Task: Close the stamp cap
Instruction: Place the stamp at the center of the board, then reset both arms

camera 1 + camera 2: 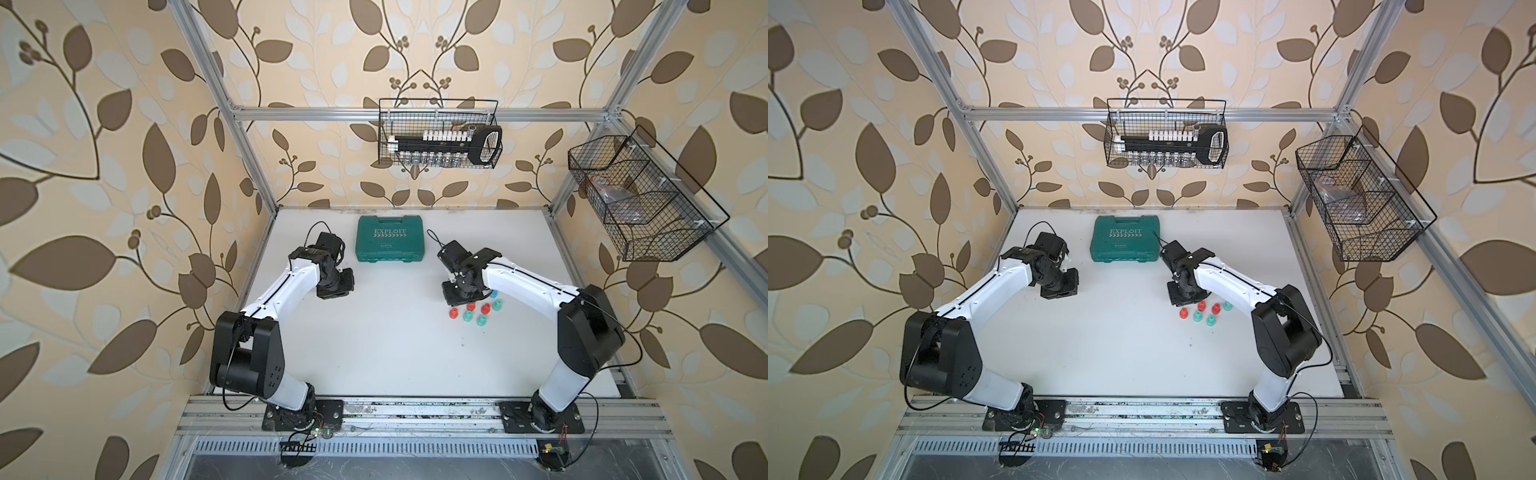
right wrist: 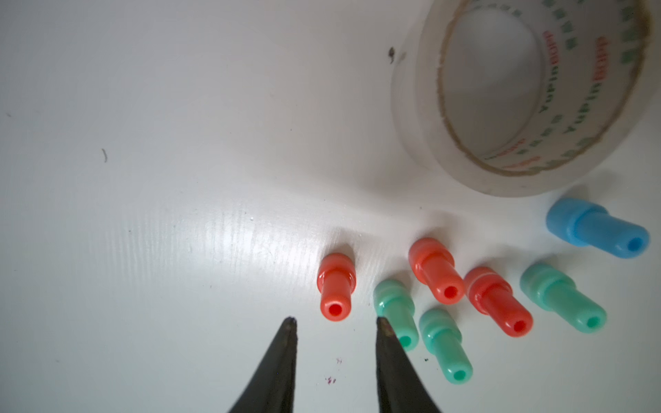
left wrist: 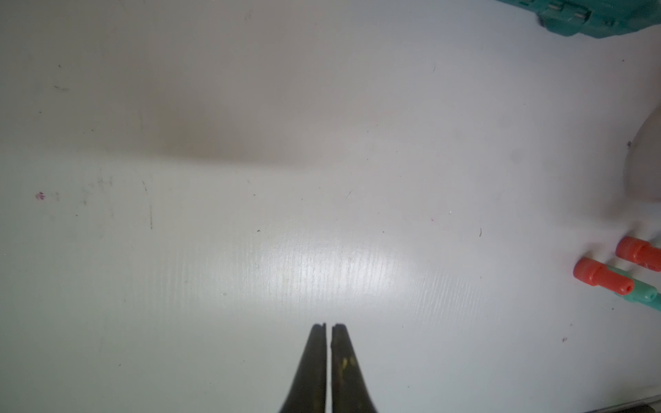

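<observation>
Several small stamps, red (image 2: 335, 286), green (image 2: 395, 311) and one blue (image 2: 595, 232), stand upright in a cluster on the white table (image 1: 395, 353). They show in both top views, red (image 1: 453, 312) and green (image 1: 1211, 320). No cap shows as a separate piece. My right gripper (image 2: 337, 320) hangs open over the cluster's edge, nothing between its fingers, the nearest red stamp just beyond the tips. My left gripper (image 3: 328, 325) is over bare table far from the stamps (image 3: 601, 277), its fingers a thin slit apart and empty.
A roll of clear tape (image 2: 411, 107) lies just past the stamps, hidden under my right arm (image 1: 519, 274) in the top views. A green tool case (image 1: 390, 239) sits at the back of the table. Two wire baskets (image 1: 440, 133) (image 1: 640, 199) hang on the frame.
</observation>
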Controlling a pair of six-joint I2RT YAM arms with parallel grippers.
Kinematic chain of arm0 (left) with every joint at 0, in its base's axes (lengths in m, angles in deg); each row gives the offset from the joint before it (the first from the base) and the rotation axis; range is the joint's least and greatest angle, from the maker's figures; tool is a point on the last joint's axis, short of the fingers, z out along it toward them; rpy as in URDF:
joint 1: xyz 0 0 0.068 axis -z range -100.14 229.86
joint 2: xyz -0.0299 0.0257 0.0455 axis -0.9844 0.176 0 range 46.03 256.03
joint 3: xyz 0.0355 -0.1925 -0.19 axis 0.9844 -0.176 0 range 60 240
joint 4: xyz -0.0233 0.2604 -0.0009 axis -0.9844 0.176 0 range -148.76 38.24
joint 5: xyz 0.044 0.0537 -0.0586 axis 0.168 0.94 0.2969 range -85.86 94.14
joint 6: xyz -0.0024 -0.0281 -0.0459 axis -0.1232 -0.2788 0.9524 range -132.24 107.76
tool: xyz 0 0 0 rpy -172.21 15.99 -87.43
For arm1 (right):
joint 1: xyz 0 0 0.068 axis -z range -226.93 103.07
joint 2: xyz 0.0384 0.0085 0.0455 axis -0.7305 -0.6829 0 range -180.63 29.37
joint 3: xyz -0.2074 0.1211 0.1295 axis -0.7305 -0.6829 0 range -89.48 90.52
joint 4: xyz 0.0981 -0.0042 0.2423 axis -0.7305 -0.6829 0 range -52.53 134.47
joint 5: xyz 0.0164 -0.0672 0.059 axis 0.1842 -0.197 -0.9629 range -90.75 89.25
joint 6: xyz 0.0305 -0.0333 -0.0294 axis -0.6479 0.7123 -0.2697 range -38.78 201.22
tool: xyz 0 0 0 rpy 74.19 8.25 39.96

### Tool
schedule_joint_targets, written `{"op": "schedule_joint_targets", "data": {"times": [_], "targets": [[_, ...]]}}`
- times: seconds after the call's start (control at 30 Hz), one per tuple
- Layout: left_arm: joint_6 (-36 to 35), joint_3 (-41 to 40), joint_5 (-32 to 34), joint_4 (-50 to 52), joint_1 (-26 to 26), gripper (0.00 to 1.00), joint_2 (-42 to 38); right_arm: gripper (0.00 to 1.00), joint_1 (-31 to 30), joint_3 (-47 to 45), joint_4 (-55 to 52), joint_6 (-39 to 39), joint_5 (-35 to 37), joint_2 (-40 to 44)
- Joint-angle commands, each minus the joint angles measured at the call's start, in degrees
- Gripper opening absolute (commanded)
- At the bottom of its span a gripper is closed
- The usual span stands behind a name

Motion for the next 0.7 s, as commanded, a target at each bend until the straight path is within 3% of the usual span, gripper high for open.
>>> {"op": "schedule_joint_targets", "data": {"times": [0.0,0.1,0.13,0.23,0.27,0.3,0.47,0.67], "targets": [[1.32,-0.35,-0.48,-1.05,-0.24,0.27,-2.64,0.45,4.14,0.13,-0.81,2.62,2.41,6.92],[2.96,-0.6,-0.64,-2.8,-0.25,0.54,-3.82,0.57,9.78,-1.83,2.28,5.08,2.55,11.63],[3.56,-0.77,-0.46,-3.42,-0.25,0.74,-5.18,0.64,12.09,-2.69,3.57,5.85,2.55,13.25],[5.34,-0.7,1.42,-4.52,-0.24,0.94,-6.21,0.82,18.76,-5.15,7.8,7.74,2.19,16.68],[6.2,-0.94,2.31,-5.13,-0.25,0.99,-6.67,0.92,21.25,-6.09,9.21,8.1,1.65,17.38],[6.91,-1.19,3.26,-5.74,-0.25,0.99,-6.97,0.98,23.19,-6.79,10.31,8.24,1.18,17.8],[11.01,-4.04,11.14,-11.21,-0.25,0.99,-8.74,0.98,31.5,-11.28,17.02,7.53,3.55,19.01],[13.69,-9.85,27.2,-19.51,-0.25,0.99,-11.92,0.98,33.41,-23.92,35.4,9.57,7.9,22.11]]}}
